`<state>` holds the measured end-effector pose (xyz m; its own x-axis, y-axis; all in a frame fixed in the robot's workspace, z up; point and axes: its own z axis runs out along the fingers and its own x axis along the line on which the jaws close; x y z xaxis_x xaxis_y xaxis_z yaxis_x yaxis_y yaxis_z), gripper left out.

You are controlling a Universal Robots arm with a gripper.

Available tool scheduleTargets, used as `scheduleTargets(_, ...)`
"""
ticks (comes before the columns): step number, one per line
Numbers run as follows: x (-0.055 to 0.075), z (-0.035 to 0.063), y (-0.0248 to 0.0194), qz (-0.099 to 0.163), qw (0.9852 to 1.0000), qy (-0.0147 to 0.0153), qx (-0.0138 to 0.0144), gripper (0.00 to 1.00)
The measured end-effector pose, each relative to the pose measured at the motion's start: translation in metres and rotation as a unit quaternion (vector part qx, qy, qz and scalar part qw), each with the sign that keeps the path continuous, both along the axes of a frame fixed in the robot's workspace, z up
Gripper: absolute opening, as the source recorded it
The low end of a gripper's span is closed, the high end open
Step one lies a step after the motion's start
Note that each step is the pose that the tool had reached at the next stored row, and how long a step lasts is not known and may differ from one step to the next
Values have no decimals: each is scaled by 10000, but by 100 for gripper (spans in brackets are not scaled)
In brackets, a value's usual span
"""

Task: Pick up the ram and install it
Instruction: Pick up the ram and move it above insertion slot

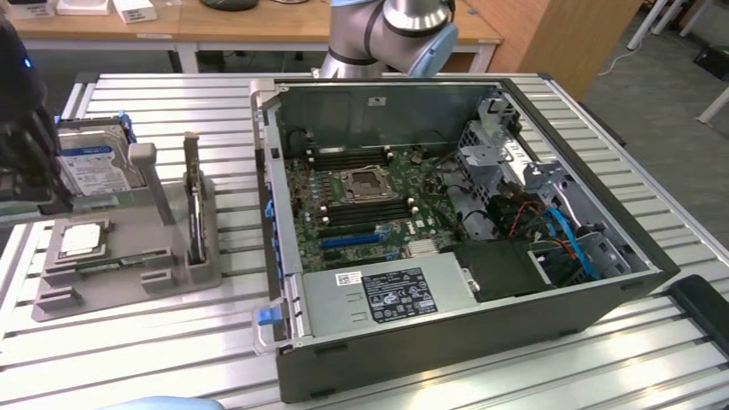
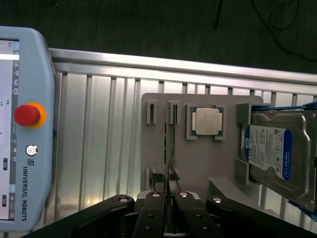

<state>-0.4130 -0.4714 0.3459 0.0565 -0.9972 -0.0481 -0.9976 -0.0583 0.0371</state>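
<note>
Arm: my arm, silver-grey joints with a pale-blue cap.
Gripper: my gripper, black links, round silver screws.

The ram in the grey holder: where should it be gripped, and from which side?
Grip the ram at the middle of its upper long edge, pinching its two flat faces, coming from straight above. It stands on edge, both ends seated in the grey holder's slots, so its top edge looks easiest to reach.

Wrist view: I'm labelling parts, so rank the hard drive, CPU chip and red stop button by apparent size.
1. hard drive, clearly largest.
2. CPU chip and red stop button look about alike; the button may sit nearer the camera, so unranked.
</note>
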Motion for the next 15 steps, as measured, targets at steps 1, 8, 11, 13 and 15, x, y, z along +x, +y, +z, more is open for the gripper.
scheduleTargets(1, 0, 42, 0, 0, 10000, 0, 3, 13)
scheduleTargets(8, 0, 307, 0, 0, 10000, 0, 25, 13)
scheduleTargets(11, 0, 378, 0, 0, 10000, 0, 30, 13)
scheduleTargets(13, 0, 381, 0, 0, 10000, -1, 31, 13)
scheduleTargets(15, 0, 381, 0, 0, 10000, -1, 31, 13)
